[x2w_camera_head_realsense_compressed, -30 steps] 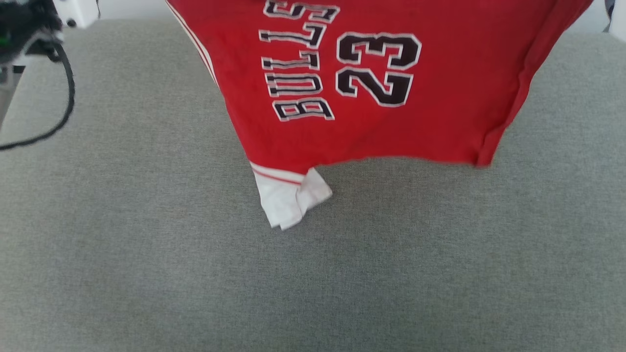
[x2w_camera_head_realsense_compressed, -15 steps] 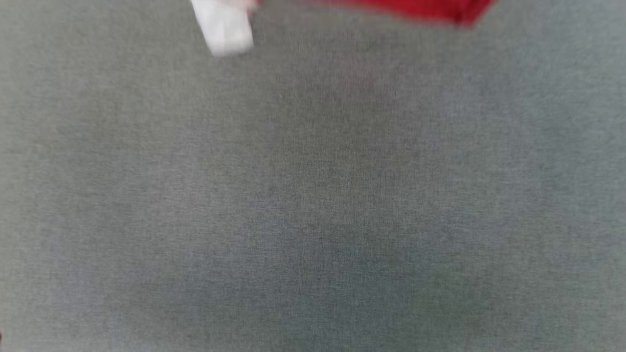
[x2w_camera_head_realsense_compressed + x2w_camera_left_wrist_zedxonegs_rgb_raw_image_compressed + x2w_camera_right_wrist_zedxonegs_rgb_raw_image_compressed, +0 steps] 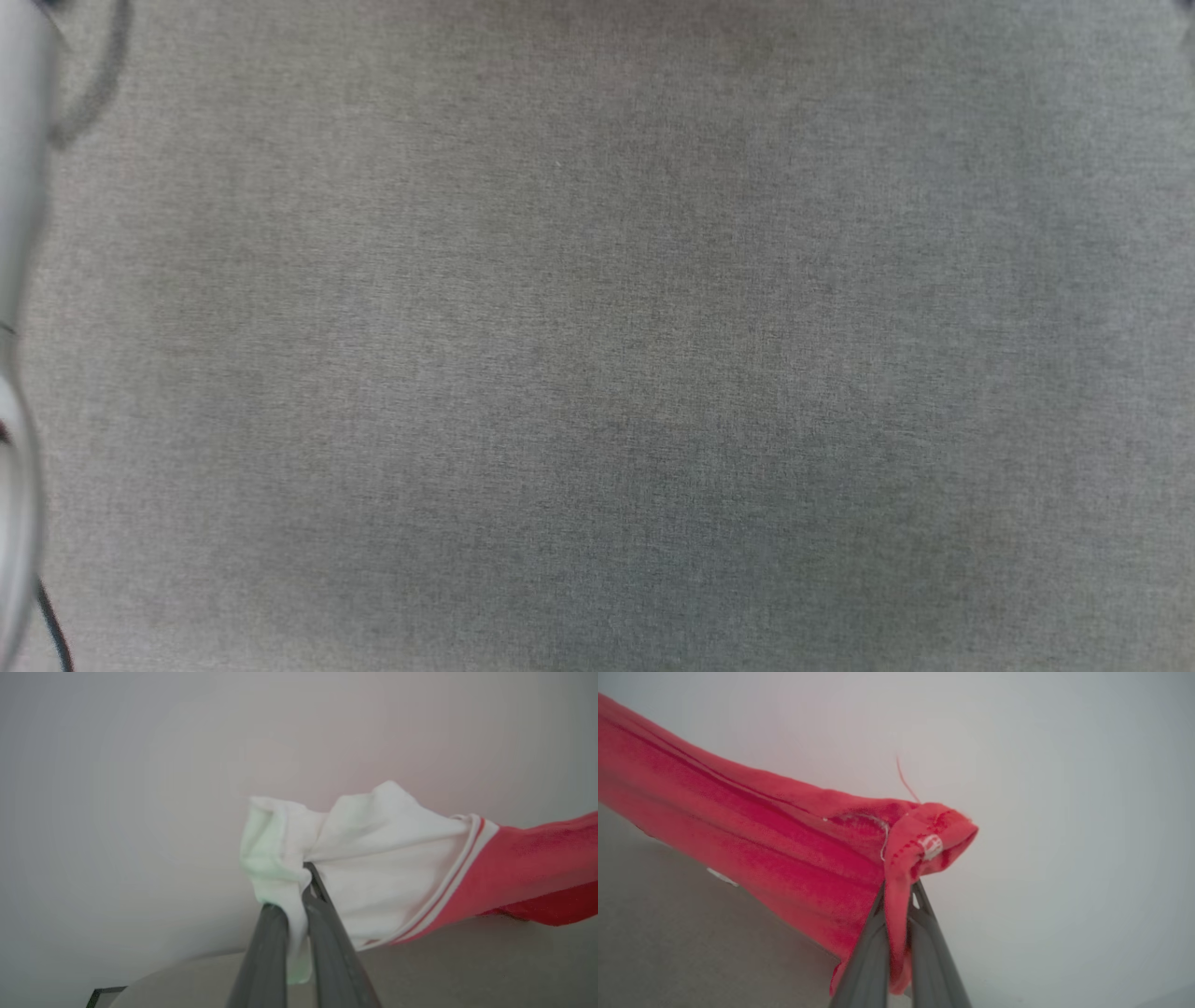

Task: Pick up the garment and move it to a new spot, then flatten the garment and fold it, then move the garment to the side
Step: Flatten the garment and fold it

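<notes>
1. left tool [image 3: 292,889]: fingers pressed together, pinching a bunched fold of the white sleeve [image 3: 373,854] of the garment [image 3: 784,849].
2. right tool [image 3: 900,891]: fingers pressed together, pinching a red corner [image 3: 924,835] at a stitched seam. a loose thread [image 3: 906,781] rises from it.
3. garment position: it hangs in the air, stretched between the two tools and clear of the grey woven surface [image 3: 597,373] below, with a pale wall behind.

probable faults from this state:

- slip. each tool bites only a small gather of cloth. a fast swing or extra tension between the tools likely pulls one end free, and the garment then drops in a heap.
- skewed lay-down. one hold is on a sleeve and the other on a body corner, so the grip points are not matched. lowering both at once likely sets the garment down diagonal or twisted.
- trapped folds. the striped trim [image 3: 460,863] and the slack cloth below it may tuck under the body on contact, which complicates flattening.
- snag. the loose thread may catch on a finger at release.
</notes>
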Controlling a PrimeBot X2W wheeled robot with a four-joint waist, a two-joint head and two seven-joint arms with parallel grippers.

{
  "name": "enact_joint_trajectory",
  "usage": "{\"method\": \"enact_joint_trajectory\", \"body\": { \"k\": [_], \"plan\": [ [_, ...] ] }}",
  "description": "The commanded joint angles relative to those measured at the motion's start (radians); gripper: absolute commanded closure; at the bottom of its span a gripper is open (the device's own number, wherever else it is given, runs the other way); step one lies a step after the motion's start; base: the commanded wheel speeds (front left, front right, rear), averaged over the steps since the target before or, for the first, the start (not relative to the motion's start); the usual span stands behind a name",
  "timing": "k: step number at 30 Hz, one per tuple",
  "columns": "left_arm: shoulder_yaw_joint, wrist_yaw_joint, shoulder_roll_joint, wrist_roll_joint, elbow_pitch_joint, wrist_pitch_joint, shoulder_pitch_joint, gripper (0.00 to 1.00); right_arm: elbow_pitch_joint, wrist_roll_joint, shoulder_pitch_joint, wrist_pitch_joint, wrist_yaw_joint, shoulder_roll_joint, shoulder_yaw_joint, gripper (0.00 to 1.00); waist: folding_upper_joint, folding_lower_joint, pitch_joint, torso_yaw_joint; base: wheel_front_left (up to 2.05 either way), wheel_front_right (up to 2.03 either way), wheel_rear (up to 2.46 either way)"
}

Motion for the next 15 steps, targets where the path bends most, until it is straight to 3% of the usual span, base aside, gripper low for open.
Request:
{"method": "enact_joint_trajectory", "body": {
  "k": [1, 6, 10, 11, 15],
  "plan": [
    [-0.005, -0.004, -0.002, -0.030, 0.015, 0.038, 0.033, 1.00, 0.005, 0.034, 0.034, 0.014, -0.002, -0.002, 0.025, 1.00, 0.0000, 0.0000, -0.013, 0.007, 0.00, 0.00, 0.00],
    [-0.087, -0.004, -0.007, -0.123, -0.042, 0.218, 0.198, 1.00, -0.028, 0.193, 0.159, 0.097, -0.002, -0.045, 0.135, 1.00, 0.0000, 0.0000, -0.048, 0.023, 0.00, 0.00, 0.00],
    [-0.140, -0.004, 0.031, -0.191, -0.114, 0.330, 0.328, 1.00, -0.117, 0.327, 0.284, 0.182, -0.002, -0.102, 0.205, 1.00, 0.0000, 0.0000, -0.076, 0.032, 0.00, 0.00, 0.00],
    [-0.148, -0.004, 0.048, -0.236, -0.160, 0.369, 0.395, 1.00, -0.177, 0.381, 0.346, 0.223, -0.002, -0.141, 0.234, 1.00, 0.0000, 0.0000, -0.088, 0.034, 0.00, 0.00, 0.00],
    [-0.163, -0.004, 0.084, -0.284, -0.235, 0.427, 0.492, 1.00, -0.281, 0.452, 0.436, 0.273, -0.002, -0.204, 0.260, 1.00, 0.0000, 0.0000, -0.105, 0.035, 0.00, 0.00, 0.00]
  ]
}}
